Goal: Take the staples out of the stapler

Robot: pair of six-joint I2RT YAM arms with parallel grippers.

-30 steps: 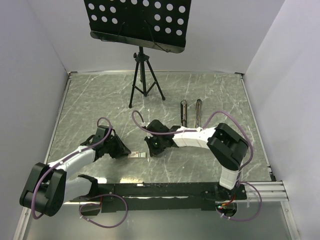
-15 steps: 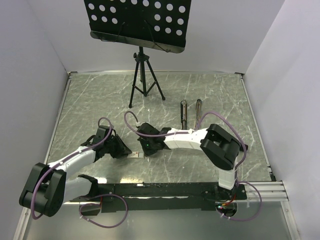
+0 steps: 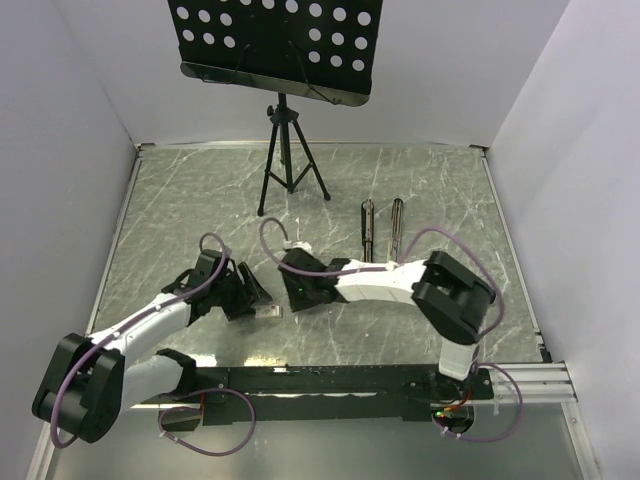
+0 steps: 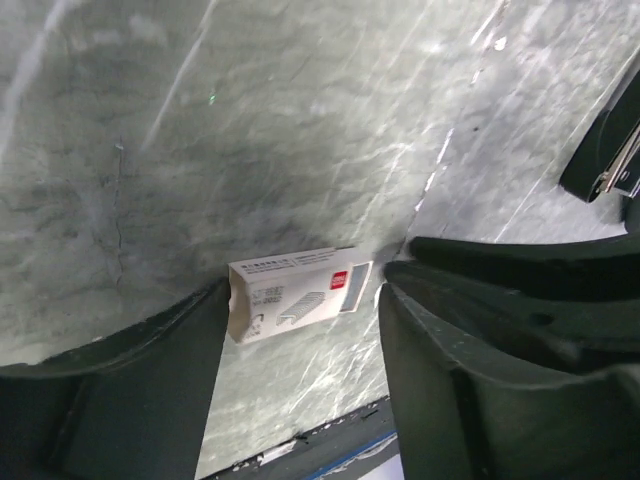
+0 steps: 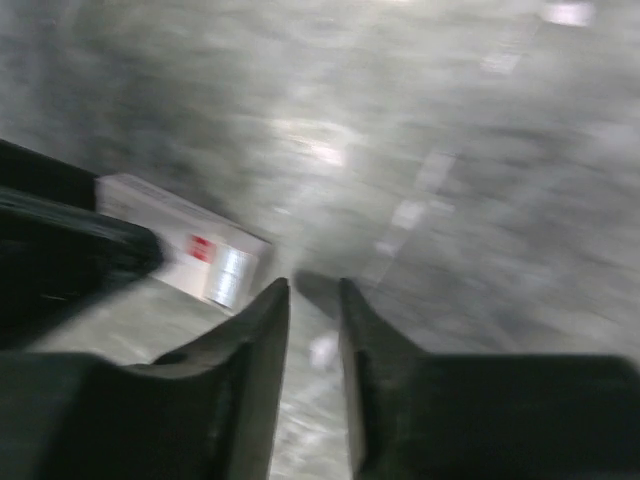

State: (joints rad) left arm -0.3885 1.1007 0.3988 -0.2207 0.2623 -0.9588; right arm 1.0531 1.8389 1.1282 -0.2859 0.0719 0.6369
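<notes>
The staples are a small white box with a red mark. It lies flat on the marble table (image 3: 180,210), shown in the top view (image 3: 268,312), the left wrist view (image 4: 300,292) and the right wrist view (image 5: 185,252). My left gripper (image 3: 260,300) (image 4: 300,330) is open and straddles the box, with one finger at each short end. My right gripper (image 3: 286,300) (image 5: 313,290) is almost closed and empty, its tips just right of the box. The stapler (image 3: 382,227) lies opened out as two narrow dark bars, farther back and to the right, away from both grippers.
A black tripod (image 3: 290,170) carrying a perforated black music stand (image 3: 275,45) stands at the back centre. White walls close in both sides. The black base rail (image 3: 320,380) runs along the near edge, close in front of the box.
My left gripper has opened wider and now has its open fingers around the staples box. My right gripper has stayed just right of the box, which has shifted slightly left.
</notes>
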